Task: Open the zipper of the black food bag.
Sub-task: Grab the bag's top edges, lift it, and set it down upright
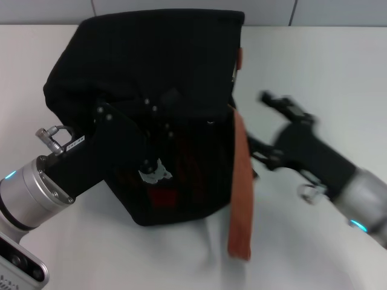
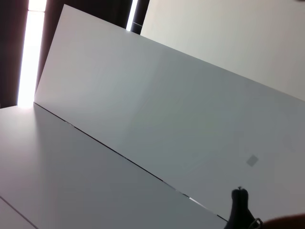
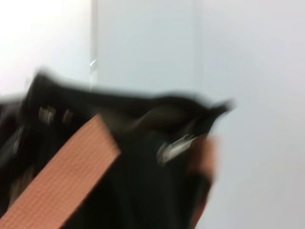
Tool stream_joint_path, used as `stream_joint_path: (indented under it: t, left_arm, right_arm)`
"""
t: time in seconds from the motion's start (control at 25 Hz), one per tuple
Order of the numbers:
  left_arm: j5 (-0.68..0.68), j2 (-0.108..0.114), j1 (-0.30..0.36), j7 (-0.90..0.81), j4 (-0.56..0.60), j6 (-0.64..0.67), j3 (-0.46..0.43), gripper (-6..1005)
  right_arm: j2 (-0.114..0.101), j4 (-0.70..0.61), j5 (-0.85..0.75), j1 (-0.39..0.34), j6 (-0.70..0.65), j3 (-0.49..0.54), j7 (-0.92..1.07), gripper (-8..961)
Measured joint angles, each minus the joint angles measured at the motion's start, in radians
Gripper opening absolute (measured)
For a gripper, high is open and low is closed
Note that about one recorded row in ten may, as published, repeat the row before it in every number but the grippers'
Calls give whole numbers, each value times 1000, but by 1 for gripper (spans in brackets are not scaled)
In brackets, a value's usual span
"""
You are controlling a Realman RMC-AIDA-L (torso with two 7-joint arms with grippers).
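Observation:
The black food bag (image 1: pixel 151 66) stands in the middle of the white table in the head view, with a bear patch (image 1: pixel 156 174) on its front. One orange-brown handle (image 1: pixel 242 193) hangs down its right side. My left gripper (image 1: pixel 151 124) is pressed against the bag's upper front, black on black, so its hold is unclear. My right gripper (image 1: pixel 263 127) hovers just right of the bag, blurred, its fingers spread apart and empty. The right wrist view shows the bag's end (image 3: pixel 138 181), the handle (image 3: pixel 62 186) and a small metal piece (image 3: pixel 174 145). I cannot make out the zipper line.
The white table (image 1: pixel 314 60) has bare surface to the right of and in front of the bag. A tiled wall runs along the far edge. The left wrist view shows white panels (image 2: pixel 157 109), bright light strips, and a dark tip and a bit of orange-brown at its edge.

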Motion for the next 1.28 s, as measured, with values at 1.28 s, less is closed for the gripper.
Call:
stream_joint_path:
  t: [1.28]
  left_arm:
    - [1,-1,-16,92,-63,-80,38,89]
  right_arm:
    - [1,170,-71,-111,-98,129,-441,798]
